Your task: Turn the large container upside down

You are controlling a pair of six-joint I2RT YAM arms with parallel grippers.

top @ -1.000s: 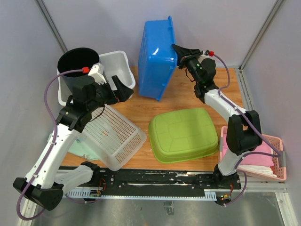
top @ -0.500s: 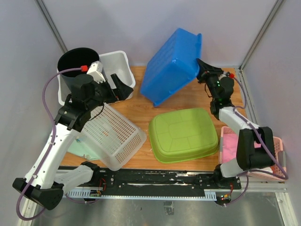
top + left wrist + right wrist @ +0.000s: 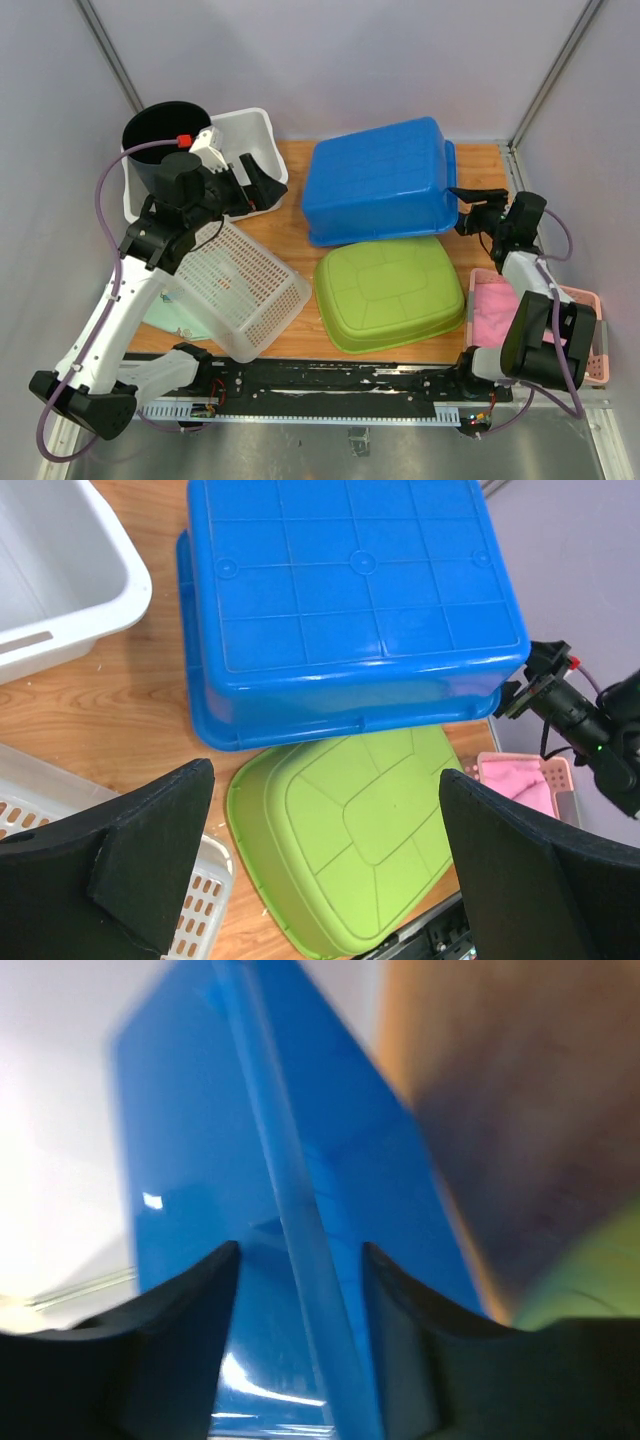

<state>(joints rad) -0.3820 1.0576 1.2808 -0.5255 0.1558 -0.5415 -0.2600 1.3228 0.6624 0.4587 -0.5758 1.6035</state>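
Observation:
The large blue container [image 3: 380, 180] is nearly upside down over the wooden table at the back, its right end still in the air; it also shows in the left wrist view [image 3: 350, 590]. My right gripper [image 3: 466, 208] is open at its right end. In the blurred right wrist view the container's rim [image 3: 300, 1260] runs between the fingers of the right gripper [image 3: 300, 1250] with a gap on each side. My left gripper [image 3: 265, 185] is open and empty, held above the table left of the container. In its own view the left gripper [image 3: 330, 880] has its fingers wide apart.
A green container [image 3: 390, 290] lies upside down just in front of the blue one. A white perforated basket [image 3: 240, 285] lies at the front left. A white tub [image 3: 250, 140] and a black bucket [image 3: 165, 135] stand at the back left. A pink basket [image 3: 585, 335] sits at the right edge.
The blue container has tipped from standing on its side to nearly bottom up, its right end still in the air. My right gripper has swung down and right with it. The left arm has barely moved.

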